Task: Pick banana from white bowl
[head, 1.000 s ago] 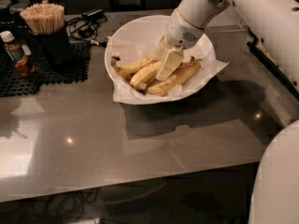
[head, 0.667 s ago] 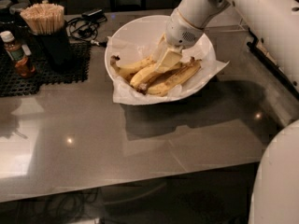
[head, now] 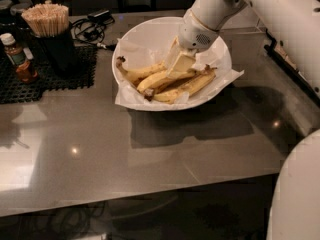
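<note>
Where the pincer (head: 179, 66) hangs (inside white bowl (head: 150, 26)) — banana (head: 155, 80) lies beneath.

The gripper (head: 180, 64) hiding part of the banana (head: 156, 80)
Sitting low in the white bowl (head: 145, 34), the gripper is covering a stretch of the banana, while the arm (head: 280, 14) is running off the top and right edges.

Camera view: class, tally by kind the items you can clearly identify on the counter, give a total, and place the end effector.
Bananas: 3 visible
White bowl: 1
Sauce bottle: 1
Holder of wooden sticks: 1
Black mat: 1
Total: 7
End effector: down in the white bowl, on the bananas.
</note>
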`<control>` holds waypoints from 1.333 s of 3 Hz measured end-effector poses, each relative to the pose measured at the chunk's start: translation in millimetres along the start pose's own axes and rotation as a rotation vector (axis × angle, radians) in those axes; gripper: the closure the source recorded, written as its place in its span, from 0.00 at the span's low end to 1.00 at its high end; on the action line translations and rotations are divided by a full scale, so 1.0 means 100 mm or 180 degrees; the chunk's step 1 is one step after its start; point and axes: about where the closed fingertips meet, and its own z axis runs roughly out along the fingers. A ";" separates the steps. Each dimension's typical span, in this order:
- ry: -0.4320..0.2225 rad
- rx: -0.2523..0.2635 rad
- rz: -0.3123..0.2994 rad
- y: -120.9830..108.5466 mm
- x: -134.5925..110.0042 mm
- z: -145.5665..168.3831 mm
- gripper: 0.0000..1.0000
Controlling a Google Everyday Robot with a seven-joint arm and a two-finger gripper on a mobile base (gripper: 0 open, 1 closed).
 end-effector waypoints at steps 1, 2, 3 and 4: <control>0.0002 -0.0003 0.0000 0.00 0.00 0.01 0.29; 0.0009 -0.0010 -0.0002 0.00 -0.01 0.02 0.06; 0.0006 -0.0024 0.0027 0.00 0.02 0.04 0.01; -0.0006 -0.0033 0.0083 -0.01 0.07 0.07 0.16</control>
